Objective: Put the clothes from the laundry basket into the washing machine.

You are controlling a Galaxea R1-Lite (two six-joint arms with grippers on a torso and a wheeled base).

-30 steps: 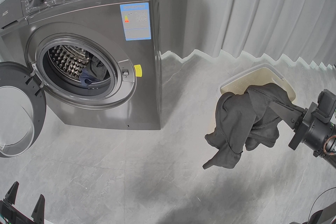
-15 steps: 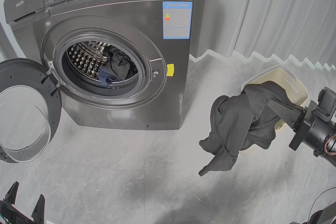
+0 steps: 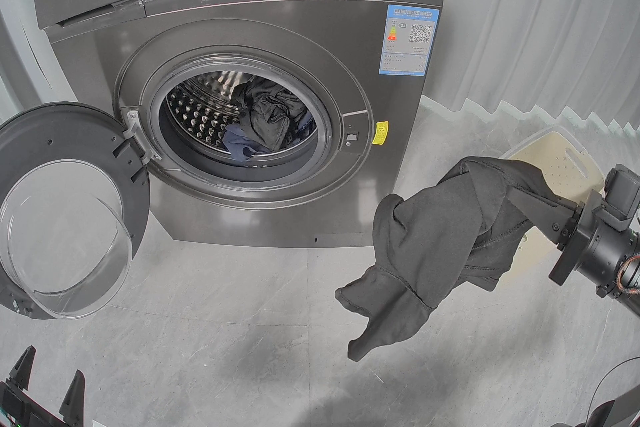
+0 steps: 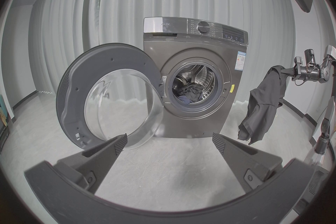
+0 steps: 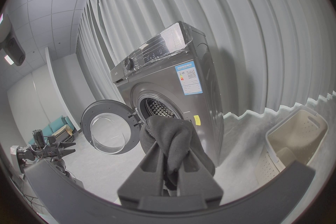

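Head view first: we see the right end effector (image 3: 533,203) clenched on a dark grey garment (image 3: 433,235), its fingers buried in a bunched fold of the cloth. The garment hangs in the air from that grip. Most of it droops below and to the left of the right end effector, and one long corner trails lowest. From the left wrist view we see the cloth hanging clear of the floor (image 3: 220,328).

The beige laundry basket (image 3: 567,158) sits on the floor just behind the right end effector, partly hidden by the held garment. Its perforated walls show in the right wrist view.

The washing machine (image 3: 267,21) stands ahead and to the left of the right end effector, well apart from it. Its round door (image 3: 67,135) is swung wide open on the side farther from that end effector. Inside the drum (image 3: 200,115) we see clothes (image 3: 270,111) lying in a heap, dark ones with a blue piece beneath them. A pale pleated curtain (image 3: 533,15) hangs behind the machine and the basket.

The left end effector (image 3: 52,368) sits well above the floor, far to the left of the right one. It is released, with its two fingers spread apart and bare. The open door stands ahead of the left end effector, and the drum opening lies beyond it, a little to the right.
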